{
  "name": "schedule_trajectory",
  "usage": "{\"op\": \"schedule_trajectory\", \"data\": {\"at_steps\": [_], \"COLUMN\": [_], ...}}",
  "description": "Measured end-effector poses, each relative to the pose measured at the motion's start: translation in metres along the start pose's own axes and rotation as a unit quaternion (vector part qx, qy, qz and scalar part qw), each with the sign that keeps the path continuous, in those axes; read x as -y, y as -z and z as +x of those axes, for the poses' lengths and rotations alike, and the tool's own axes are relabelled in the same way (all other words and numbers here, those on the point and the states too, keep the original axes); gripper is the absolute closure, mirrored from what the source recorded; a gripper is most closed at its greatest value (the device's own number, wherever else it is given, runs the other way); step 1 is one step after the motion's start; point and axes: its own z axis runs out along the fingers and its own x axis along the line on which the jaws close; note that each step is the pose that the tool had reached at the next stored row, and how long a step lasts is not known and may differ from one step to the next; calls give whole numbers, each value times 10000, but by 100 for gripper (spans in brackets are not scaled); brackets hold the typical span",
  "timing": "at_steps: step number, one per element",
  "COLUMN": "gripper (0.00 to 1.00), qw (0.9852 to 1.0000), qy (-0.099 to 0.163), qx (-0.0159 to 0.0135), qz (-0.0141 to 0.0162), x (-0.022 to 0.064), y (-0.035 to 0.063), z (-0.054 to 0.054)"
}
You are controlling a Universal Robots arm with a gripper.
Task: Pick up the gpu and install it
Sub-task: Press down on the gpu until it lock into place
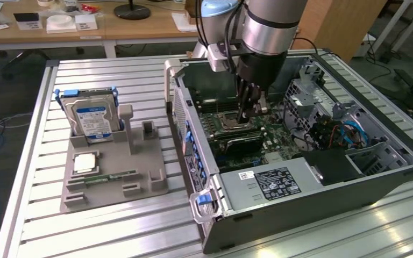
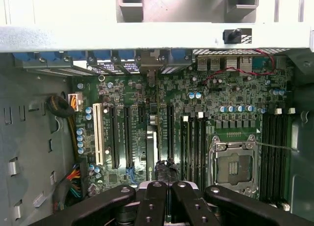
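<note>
The gpu (image 1: 236,144) stands on edge in a slot on the motherboard (image 2: 221,103), inside the open case (image 1: 300,199) and near the CPU socket (image 2: 234,167). The gripper (image 1: 246,115) is low over it with its jaws drawn together. I cannot tell whether it pinches the card's top edge or only sits just beside it. The step looks like the install, late on. Any final seating would call for straight, even pressure along the slot.
</note>
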Motion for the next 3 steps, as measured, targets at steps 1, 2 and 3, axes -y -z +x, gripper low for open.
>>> {"op": "schedule_trajectory", "data": {"at_steps": [1, 2, 3], "gripper": [89, 89, 89], "qw": [10000, 10000, 10000], "qy": [0, 0, 0], "qx": [0, 0, 0], "qz": [0, 0, 0], "x": [0, 0, 0], "y": [0, 0, 0], "z": [0, 0, 0]}}
